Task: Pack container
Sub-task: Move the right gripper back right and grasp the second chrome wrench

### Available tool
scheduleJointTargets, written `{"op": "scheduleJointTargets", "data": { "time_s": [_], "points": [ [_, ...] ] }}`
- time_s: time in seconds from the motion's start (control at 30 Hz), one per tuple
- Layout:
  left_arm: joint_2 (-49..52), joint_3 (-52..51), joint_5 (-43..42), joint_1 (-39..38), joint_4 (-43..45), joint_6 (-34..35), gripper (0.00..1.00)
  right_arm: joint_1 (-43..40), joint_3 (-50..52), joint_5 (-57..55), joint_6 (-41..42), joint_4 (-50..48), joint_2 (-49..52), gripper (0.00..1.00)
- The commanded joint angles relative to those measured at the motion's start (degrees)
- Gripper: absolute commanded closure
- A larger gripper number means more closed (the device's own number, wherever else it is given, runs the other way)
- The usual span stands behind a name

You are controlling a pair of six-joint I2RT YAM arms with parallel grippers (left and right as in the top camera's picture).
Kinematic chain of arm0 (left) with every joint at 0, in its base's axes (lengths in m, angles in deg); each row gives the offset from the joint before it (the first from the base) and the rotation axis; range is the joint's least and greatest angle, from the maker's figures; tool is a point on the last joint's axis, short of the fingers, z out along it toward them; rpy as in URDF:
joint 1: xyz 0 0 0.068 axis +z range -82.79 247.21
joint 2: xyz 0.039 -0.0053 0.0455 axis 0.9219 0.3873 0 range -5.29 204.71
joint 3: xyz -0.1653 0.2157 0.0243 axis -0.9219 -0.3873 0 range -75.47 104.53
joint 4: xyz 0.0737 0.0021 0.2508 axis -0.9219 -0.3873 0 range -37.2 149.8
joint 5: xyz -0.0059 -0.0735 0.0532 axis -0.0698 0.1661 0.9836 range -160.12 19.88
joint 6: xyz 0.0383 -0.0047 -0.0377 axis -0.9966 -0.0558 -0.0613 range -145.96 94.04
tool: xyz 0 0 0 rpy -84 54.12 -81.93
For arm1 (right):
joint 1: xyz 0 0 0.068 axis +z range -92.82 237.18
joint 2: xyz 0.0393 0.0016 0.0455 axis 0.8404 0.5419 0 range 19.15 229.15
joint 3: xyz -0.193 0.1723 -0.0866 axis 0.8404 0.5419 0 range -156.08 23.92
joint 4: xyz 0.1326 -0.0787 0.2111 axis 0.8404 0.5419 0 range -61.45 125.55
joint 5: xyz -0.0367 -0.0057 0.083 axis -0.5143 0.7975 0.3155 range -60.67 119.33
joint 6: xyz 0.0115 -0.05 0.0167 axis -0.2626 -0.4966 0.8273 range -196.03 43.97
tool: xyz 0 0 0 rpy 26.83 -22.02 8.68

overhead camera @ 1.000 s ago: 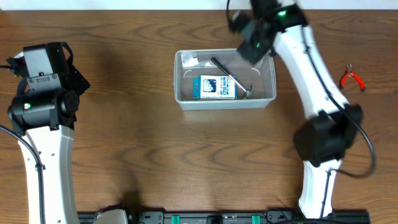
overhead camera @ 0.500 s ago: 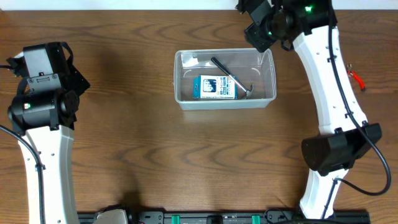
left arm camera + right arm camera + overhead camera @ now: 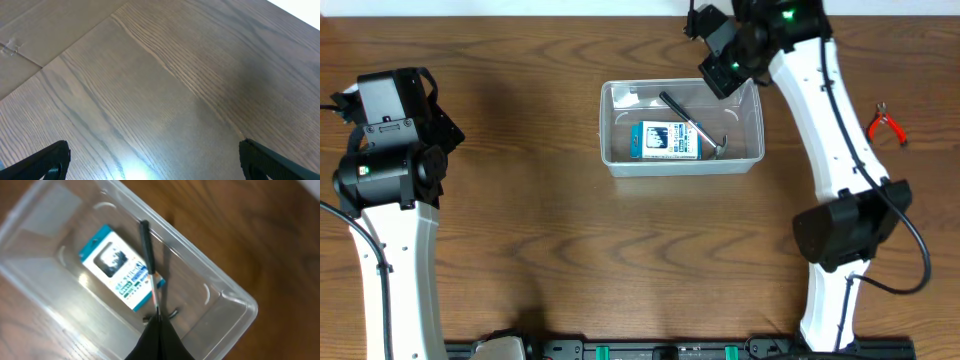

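Observation:
The clear plastic container (image 3: 610,150) stands at the table's middle. Inside it lie a blue-and-white box (image 3: 667,140) and a small hammer-like tool (image 3: 692,126) with a black handle. My right gripper (image 3: 722,62) hovers above the container's far right corner, shut with nothing in it. In the right wrist view the shut fingertips (image 3: 159,319) hang over the tool's head, beside the box (image 3: 117,275) and inside the container's rim (image 3: 245,302). My left gripper (image 3: 155,154) is open over bare wood at the far left, nothing between its fingers.
Red-handled pliers (image 3: 885,125) lie on the table at the far right, outside the container. The right arm's white links (image 3: 830,120) span the table right of the container. The left arm (image 3: 385,150) stands along the left side.
The right gripper's jaws have closed from partly open to shut. Its wrist swung back and right, then returned over the container's far right corner. The left arm has not moved.

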Motion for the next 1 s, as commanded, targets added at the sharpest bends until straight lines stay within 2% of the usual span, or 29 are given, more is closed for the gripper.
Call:
{"op": "scheduleJointTargets", "data": {
  "time_s": [0.0,0.03,0.07,0.1,0.13,0.33,0.53,0.6,0.77,0.97],
  "points": [
    [0.11,0.42,1.11,0.24,0.0,0.55,0.02,-1.64,0.07,-10.12,10.88,0.11,0.28,0.99],
    [0.11,0.42,1.11,0.24,0.0,0.55,0.02,-2.64,0.07,-12.41,13.09,0.76,0.26,0.98],
    [0.11,0.42,1.11,0.24,0.0,0.55,0.02,-3.58,0.07,-13.31,13.92,1.6,0.26,0.92],
    [0.11,0.42,1.11,0.24,0.0,0.55,0.02,-4.83,0.07,-13.68,14.16,2.75,0.28,0.79],
    [0.11,0.44,1.11,0.24,0.0,0.55,0.02,-6.21,0.09,-13.64,14.16,4.04,0.42,0.6],
    [0.11,0.44,1.11,0.24,0.0,0.55,0.02,-14.69,0.09,-13.53,14.14,10.16,0.46,0.63],
    [0.11,0.42,1.11,0.24,0.0,0.55,0.02,-21.46,0.96,-8.52,11.23,11.45,0.46,0.56],
    [0.11,0.42,1.11,0.24,0.0,0.55,0.02,-23.06,2.36,-7.43,10.4,10.95,0.46,0.57],
    [0.11,0.42,1.11,0.24,0.0,0.55,0.02,-25.29,9.38,-7.37,8.07,7.45,0.46,0.55],
    [0.11,0.44,1.11,0.24,0.0,0.55,0.02,-26.69,22.34,-6.91,8.28,2.08,0.44,0.55]
  ]
}}
